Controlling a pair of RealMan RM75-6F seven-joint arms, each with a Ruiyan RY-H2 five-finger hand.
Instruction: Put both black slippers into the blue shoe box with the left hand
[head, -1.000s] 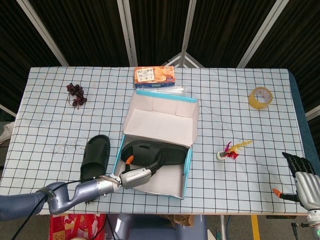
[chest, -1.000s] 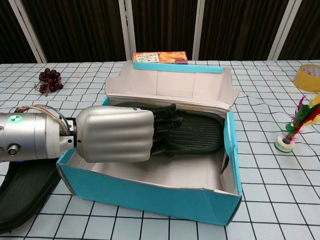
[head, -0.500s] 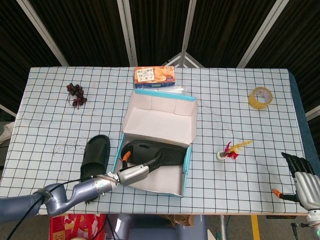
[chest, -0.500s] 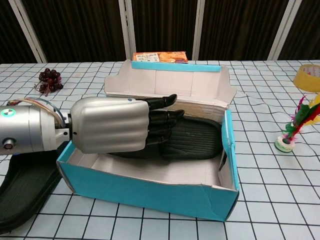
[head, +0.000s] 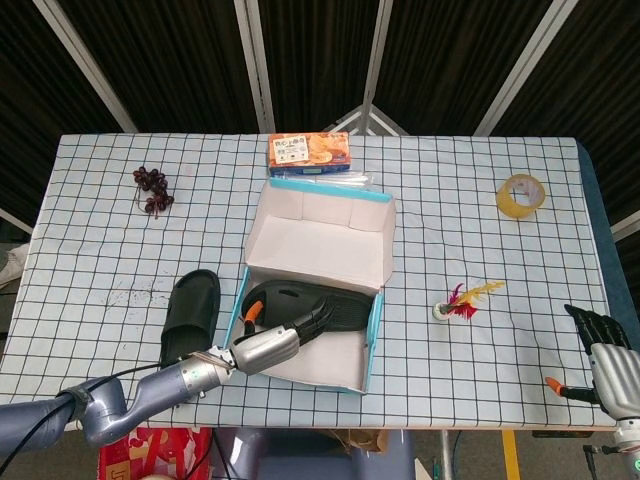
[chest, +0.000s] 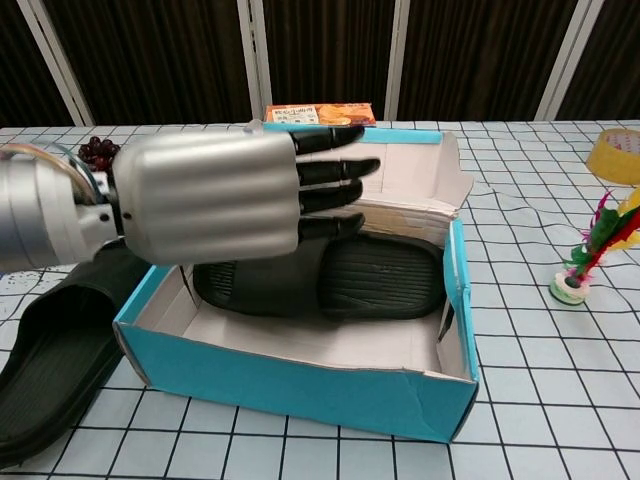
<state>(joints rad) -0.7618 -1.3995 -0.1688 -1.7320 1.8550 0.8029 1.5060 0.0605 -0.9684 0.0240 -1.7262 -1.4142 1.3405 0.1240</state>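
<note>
We see both views evenly and brightly lit, the light falling from above onto the white checked desk (head: 480, 260), while the background beyond it stays dark. Shadows are soft and short: a faint one lies under the left hand (chest: 210, 197) inside the blue shoe box (chest: 300, 385), and the box's near wall shades its own floor. The hand's silver back carries broad, mild highlights, without hard glare. In the chest view the hand is very near the lens and slightly soft, and the desk's grid lines bow a little toward the picture's edges. The head view is sharp throughout.
</note>
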